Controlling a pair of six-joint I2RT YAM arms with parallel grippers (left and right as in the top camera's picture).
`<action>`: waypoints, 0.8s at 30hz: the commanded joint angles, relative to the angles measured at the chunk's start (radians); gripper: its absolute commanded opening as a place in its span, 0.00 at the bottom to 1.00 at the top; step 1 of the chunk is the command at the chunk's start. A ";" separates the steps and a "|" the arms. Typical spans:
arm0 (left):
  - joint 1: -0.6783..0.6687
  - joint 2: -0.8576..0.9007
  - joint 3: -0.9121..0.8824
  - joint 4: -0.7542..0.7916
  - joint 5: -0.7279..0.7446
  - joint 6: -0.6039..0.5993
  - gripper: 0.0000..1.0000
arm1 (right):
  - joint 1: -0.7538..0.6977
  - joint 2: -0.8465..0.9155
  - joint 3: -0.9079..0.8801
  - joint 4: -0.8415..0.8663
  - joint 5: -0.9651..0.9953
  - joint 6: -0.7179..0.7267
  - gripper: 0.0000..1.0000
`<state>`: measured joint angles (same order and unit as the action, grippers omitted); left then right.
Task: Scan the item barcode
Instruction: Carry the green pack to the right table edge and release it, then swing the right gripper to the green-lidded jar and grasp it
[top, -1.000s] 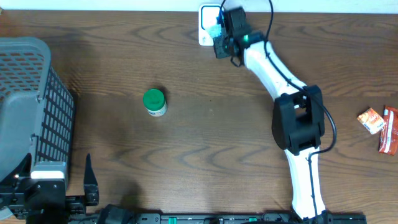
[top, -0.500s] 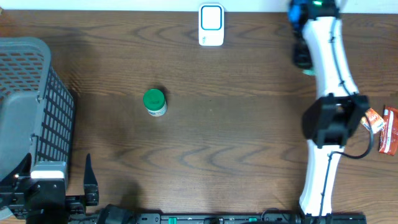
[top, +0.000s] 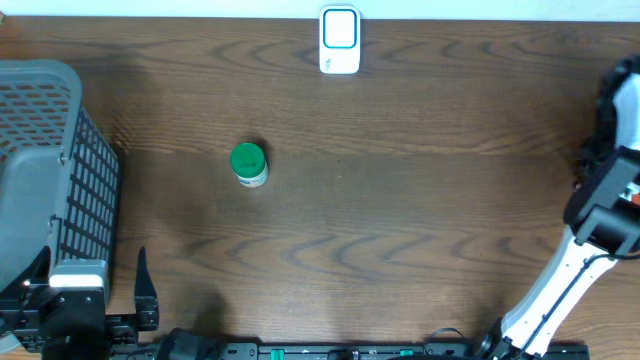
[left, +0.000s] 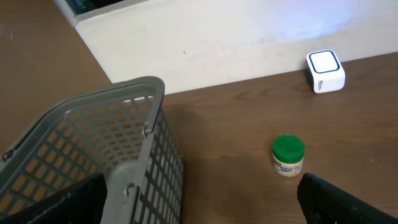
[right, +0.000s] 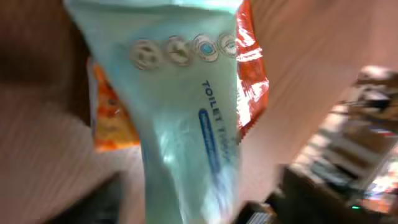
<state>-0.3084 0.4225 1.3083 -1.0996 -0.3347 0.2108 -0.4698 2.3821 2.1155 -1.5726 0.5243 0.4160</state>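
— At the right wrist frame's centre, the tissue packet covers orange packets, far from the scanner.
— Gripped?
— Right gripper: cannot tell. Left gripper gapes, empty. Scan unconfirmed; the jar probably remains.

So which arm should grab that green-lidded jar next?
Left. The left gripper, open and empty, sits beside the basket with the jar in clear view ahead; the right arm is at the table's right edge, a tissue pack filling its view.
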 joint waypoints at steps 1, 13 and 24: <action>0.004 -0.005 0.002 0.000 0.009 0.006 0.98 | -0.025 -0.037 0.163 -0.034 -0.235 -0.068 0.99; 0.004 -0.005 0.002 0.000 0.008 0.005 0.98 | 0.306 -0.262 0.477 -0.087 -0.901 -0.191 0.99; 0.004 -0.005 0.002 0.000 0.009 0.006 0.98 | 1.036 -0.163 0.412 0.063 -0.784 0.091 0.99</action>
<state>-0.3084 0.4225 1.3083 -1.0996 -0.3344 0.2104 0.4591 2.1780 2.5443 -1.5345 -0.3279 0.2581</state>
